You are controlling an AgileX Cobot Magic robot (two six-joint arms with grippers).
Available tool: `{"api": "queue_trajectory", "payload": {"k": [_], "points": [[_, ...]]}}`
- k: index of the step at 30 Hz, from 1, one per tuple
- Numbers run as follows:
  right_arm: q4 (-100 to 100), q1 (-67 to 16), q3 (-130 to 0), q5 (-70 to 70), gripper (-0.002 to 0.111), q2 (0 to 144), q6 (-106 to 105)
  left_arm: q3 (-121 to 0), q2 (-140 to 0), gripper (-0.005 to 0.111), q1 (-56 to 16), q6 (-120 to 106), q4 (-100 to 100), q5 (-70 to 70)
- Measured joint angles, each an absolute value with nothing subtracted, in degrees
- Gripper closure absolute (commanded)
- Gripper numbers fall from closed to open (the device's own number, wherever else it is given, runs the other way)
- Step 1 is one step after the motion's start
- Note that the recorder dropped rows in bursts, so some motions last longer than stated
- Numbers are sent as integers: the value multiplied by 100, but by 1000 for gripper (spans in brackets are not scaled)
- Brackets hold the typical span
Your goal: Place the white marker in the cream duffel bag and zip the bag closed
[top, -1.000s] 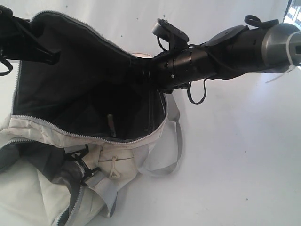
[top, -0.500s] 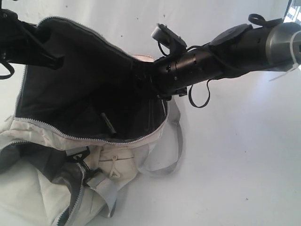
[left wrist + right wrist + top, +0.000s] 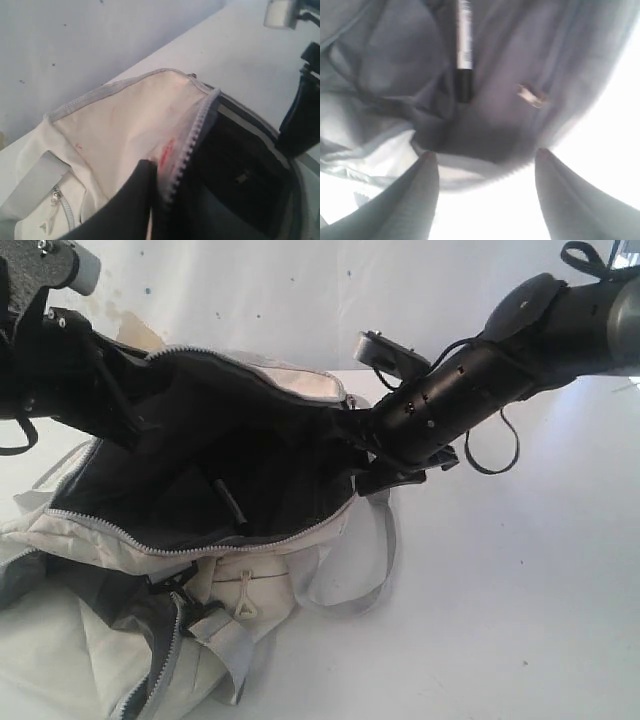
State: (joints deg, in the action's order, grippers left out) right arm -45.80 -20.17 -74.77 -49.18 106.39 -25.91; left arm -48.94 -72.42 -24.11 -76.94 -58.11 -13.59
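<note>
- You have no readable text in any view.
- The slim white-barrelled marker (image 3: 464, 35) carries dark print, too blurred to read.
- The small pale tag (image 3: 531, 96) on the dark fabric lining (image 3: 395, 50) shows nothing legible.

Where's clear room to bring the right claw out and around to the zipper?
Exterior view: bare table right of the bag, beyond its grey strap, is open. Inside, free lining lies right of the marker. Crowded: the opening's far-left edge, where the left claw grips it, and the front-left folds.

cream duffel bag (image 3: 265, 575): 1 | white marker (image 3: 464, 40): 1 | claws (image 3: 152, 172) (image 3: 484, 155): 2
</note>
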Motion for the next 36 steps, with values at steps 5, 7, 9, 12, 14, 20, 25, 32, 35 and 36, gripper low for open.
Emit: {"api": "queue_trajectory", "payload": {"k": [5, 7, 9, 12, 14, 20, 25, 32, 35, 36], "points": [[-3962, -1667, -7477, -5220, 55, 10345, -2319, -4894, -7242, 56, -2411, -7694, -5634, -1611], [-3730, -1565, -7477, -5246, 55, 10299, -2258, -4894, -7242, 45, -2411, -7683, -5633, -1637], [-3527, -1473, -7477, -5246, 55, 10297, -2205, -4894, -7242, 36, -2411, -7654, -5633, -1647], [-3254, -1383, -7477, -5232, 55, 10297, -2182, -4894, -7242, 24, -2411, -7646, -5633, -1679], [-3216, -1371, -7477, -5232, 55, 10297, -2182, -4894, -7242, 19, -2411, -7526, -5625, -1689], [-3180, -1358, -7477, -5221, 55, 10297, -2161, -5014, -7111, 18, -2411, -6061, -4980, -2020], [-3145, -1359, -7477, -5198, 55, 10297, -2104, -5908, -6901, 18, -2411, -2975, -2319, -3636], [-3134, -1359, -7477, -5184, 55, 10297, -2081, -5972, -6898, 18, -2411, -293, -462, -3997], [-3134, -1359, -7477, -5095, 55, 10297, -2081, -5972, -6922, 18, -2411, 337, 126, -4149], [-3134, -1359, -7477, -5051, 55, 10297, -2081, -5972, -6950, 18, -2411, 463, 212, -4178]]}}
